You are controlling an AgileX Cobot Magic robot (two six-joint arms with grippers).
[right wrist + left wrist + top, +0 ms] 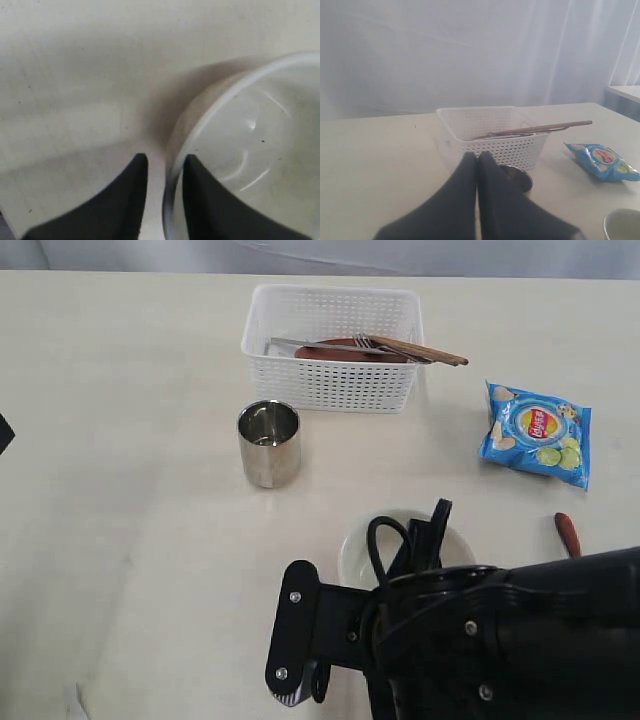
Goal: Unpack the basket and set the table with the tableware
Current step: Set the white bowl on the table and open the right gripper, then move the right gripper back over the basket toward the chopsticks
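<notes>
Two right gripper (165,158) fingers (125,205) straddle the bowl (250,150) rim, parted, not pinching.
We see left gripper (477,162) clenched empty; basket (335,390) lies far, chopsticks (430,353) long axis left-right.

A cream-beige table (120,440) with faint marks is seen in the exterior view, and five things are set directly on it. A white perforated basket (330,385) is placed toward 12 o'clock of the tabletop. A steel cup (269,444) is stood upright at 7 o'clock of the basket, near it but apart. A blue chips bag (536,432) is laid flat at 4 o'clock of the basket. An off-white bowl (353,552) is rested at 5 o'clock of the cup, partly hidden. A reddish-brown wooden spoon (567,533) is laid at 6 o'clock of the chips bag, only partly seen.
</notes>
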